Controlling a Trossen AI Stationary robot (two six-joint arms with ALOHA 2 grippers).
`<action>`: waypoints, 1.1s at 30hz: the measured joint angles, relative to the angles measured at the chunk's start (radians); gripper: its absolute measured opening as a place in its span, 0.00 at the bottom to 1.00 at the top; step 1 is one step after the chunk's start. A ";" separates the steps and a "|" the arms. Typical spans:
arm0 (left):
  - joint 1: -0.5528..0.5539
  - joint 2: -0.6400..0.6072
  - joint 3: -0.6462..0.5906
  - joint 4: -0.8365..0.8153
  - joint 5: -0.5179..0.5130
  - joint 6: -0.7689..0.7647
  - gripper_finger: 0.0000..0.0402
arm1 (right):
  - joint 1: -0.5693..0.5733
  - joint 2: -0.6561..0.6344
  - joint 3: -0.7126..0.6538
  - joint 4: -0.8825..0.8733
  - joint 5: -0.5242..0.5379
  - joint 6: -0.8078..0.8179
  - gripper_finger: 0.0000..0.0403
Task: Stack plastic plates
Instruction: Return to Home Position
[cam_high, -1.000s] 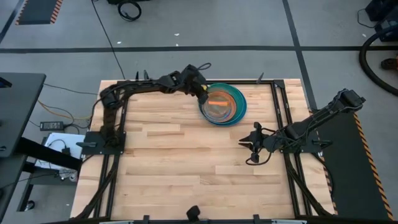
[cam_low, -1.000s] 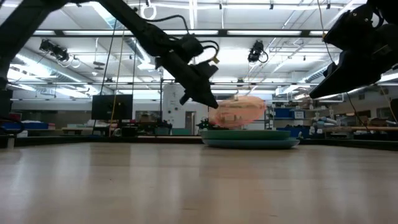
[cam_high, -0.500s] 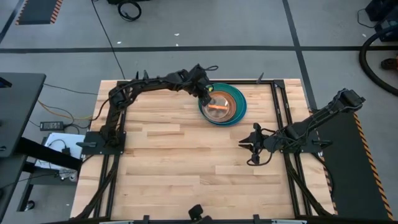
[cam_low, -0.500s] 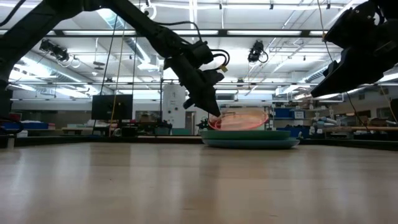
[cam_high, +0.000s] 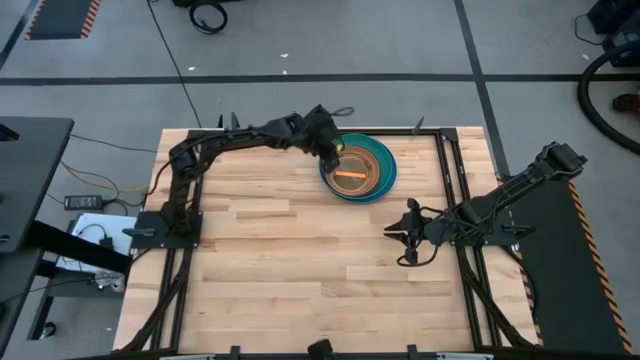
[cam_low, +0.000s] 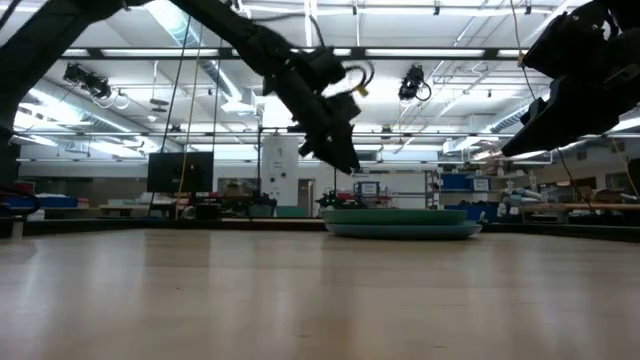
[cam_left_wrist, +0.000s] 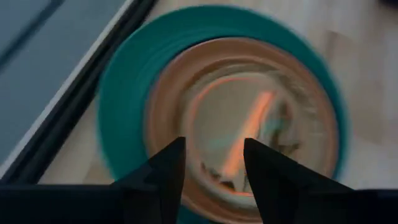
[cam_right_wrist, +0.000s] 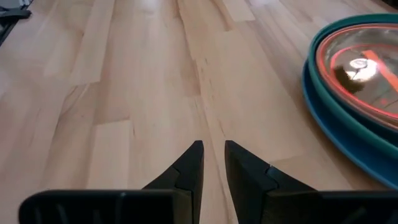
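The plastic plates lie nested in one stack (cam_high: 358, 170) at the table's far middle. A large blue plate (cam_right_wrist: 348, 146) is at the bottom, with a teal-green one (cam_left_wrist: 124, 93) on it. Inside that lies a peach-tan plate (cam_left_wrist: 163, 93), and a plate with a pink-red rim (cam_right_wrist: 326, 68) is on top. My left gripper (cam_left_wrist: 214, 142) hangs open just above the stack's left rim (cam_low: 345, 160) and touches nothing. My right gripper (cam_high: 400, 232) hovers near the table's right side. Its fingers (cam_right_wrist: 213, 146) are a little apart over bare wood.
A black metal frame (cam_high: 455, 180) runs along the table's right and far edges, close behind the stack. The wooden tabletop (cam_high: 290, 260) spreads left of and nearer than the stack.
My left gripper carried a tilted plate over the stack and lowered it until it lay level on top. It then opened, let go and rose a little. The plate now lies flat in the stack. My right arm kept still.
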 joint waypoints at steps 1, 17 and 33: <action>-0.020 -0.011 -0.002 -0.001 -0.019 0.021 0.42 | 0.000 -0.001 0.000 -0.004 -0.010 0.000 0.19; -0.219 -0.230 -0.196 -0.004 -0.030 0.102 0.43 | -0.196 -0.136 0.000 0.106 -0.182 -0.112 0.13; -0.332 -0.677 -0.736 0.282 -0.023 -0.059 0.43 | -0.408 -0.313 0.003 0.315 -0.354 -0.253 0.07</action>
